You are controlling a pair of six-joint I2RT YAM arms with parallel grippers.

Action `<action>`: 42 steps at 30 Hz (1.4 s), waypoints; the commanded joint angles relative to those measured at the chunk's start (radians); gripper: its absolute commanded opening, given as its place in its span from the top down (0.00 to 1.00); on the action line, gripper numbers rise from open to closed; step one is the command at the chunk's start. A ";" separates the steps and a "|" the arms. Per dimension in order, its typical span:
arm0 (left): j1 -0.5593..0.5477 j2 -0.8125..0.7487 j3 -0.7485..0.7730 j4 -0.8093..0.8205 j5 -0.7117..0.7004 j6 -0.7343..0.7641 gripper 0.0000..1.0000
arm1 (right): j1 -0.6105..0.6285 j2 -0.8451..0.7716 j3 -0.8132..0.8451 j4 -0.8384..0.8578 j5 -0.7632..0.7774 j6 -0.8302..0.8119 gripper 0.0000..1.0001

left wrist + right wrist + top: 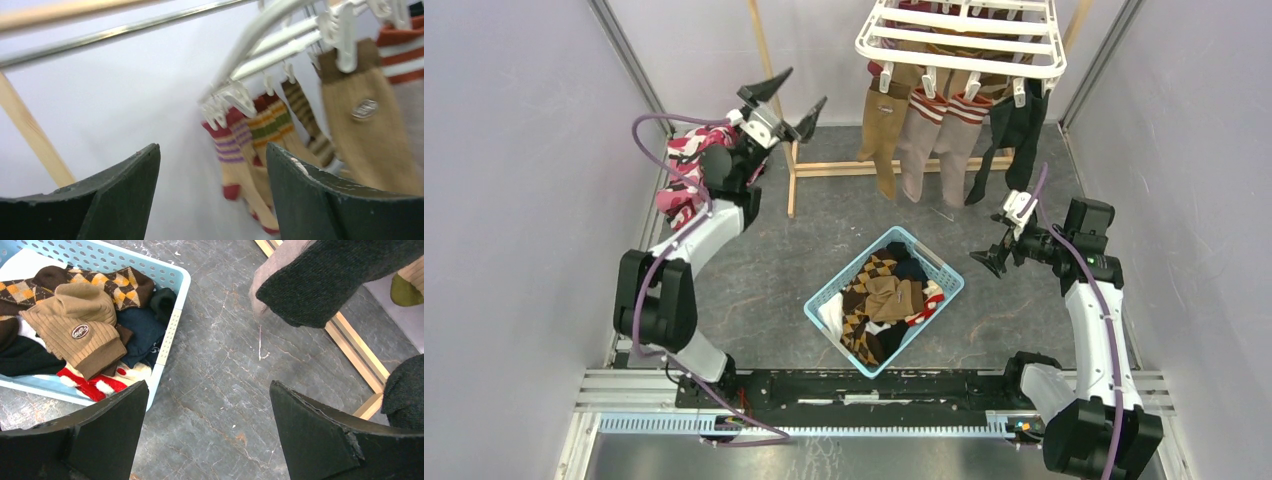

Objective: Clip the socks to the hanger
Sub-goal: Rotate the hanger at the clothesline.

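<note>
Socks (882, 135) limp beneath white hanger (964, 63)

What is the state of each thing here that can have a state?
Hanger, up in the air, socks on its clips.
Tan sock, clipped, hanging.
Grey socks, clipped, hanging.
Black socks, clipped, hanging.
Basket, on the floor, holds a heap of loose socks.
Left gripper, raised beside the hanger, jaws open, empty.
Right gripper, jaws open, empty.

Blue basket (934, 258), wooden stand (792, 190), patterned cloth (676, 200)
</note>
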State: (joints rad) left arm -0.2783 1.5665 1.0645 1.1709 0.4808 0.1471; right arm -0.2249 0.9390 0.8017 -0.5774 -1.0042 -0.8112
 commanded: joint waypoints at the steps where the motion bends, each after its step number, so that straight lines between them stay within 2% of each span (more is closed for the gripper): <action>1: 0.067 0.118 0.195 0.095 0.228 0.051 0.21 | -0.006 0.008 0.019 -0.038 -0.053 -0.076 0.02; 3: 0.073 0.186 0.281 0.112 0.346 0.077 0.26 | -0.007 0.016 0.019 -0.046 -0.057 -0.085 0.02; 5: 0.073 0.249 0.348 0.168 0.403 0.081 0.28 | -0.007 0.026 0.019 -0.050 -0.061 -0.092 0.02; 14: 0.055 0.494 0.726 0.279 0.423 -0.068 0.36 | -0.009 0.056 0.022 -0.079 -0.081 -0.122 0.02; 20: -0.002 0.583 0.886 0.207 0.434 -0.043 0.38 | -0.010 0.054 0.024 -0.094 -0.089 -0.135 0.02; 26: -0.044 0.623 0.969 0.123 0.439 0.010 0.48 | -0.010 0.052 0.024 -0.114 -0.098 -0.156 0.02; 29: -0.056 0.630 0.998 0.089 0.435 0.025 0.59 | -0.010 0.052 0.024 -0.125 -0.103 -0.167 0.02; 34: -0.072 0.627 1.018 0.051 0.426 0.041 0.63 | -0.010 0.046 0.026 -0.142 -0.108 -0.180 0.02; 38: -0.085 0.610 1.007 0.043 0.427 0.050 0.81 | -0.010 0.039 0.035 -0.156 -0.112 -0.189 0.02; 42: -0.096 0.574 0.964 0.024 0.430 0.088 0.91 | -0.013 0.033 0.056 -0.174 -0.111 -0.198 0.02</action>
State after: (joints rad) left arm -0.3565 2.1960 2.0434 1.2251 0.9279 0.1658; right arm -0.2314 0.9913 0.8024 -0.7280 -1.0840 -0.9787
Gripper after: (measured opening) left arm 0.183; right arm 0.979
